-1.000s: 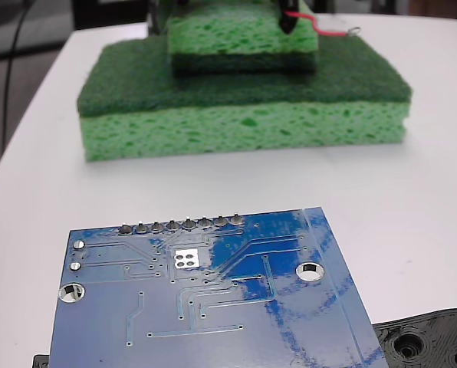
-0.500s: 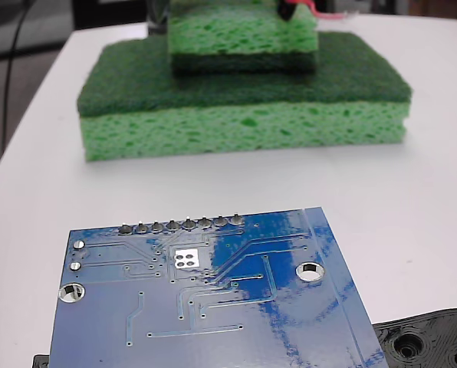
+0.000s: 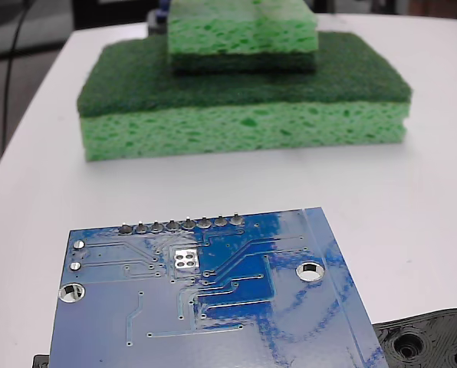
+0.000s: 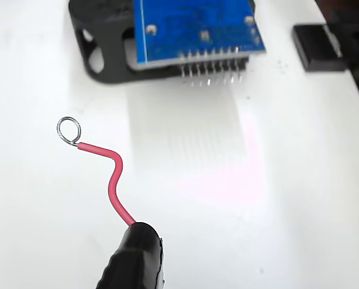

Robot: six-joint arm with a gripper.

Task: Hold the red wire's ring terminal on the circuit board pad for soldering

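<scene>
One gripper, at the bottom of the wrist view, is clamped on the red wire. The ring terminal hangs free over the white table, well apart from the circuit board at the top edge. I judge the approach step is in hand. Next, the ring must travel to the pad, at the centre-left of the board in the fixed view.

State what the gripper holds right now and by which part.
The gripper holds the red wire by its lower end, opposite the ring terminal, which hangs free above the white table.
</scene>
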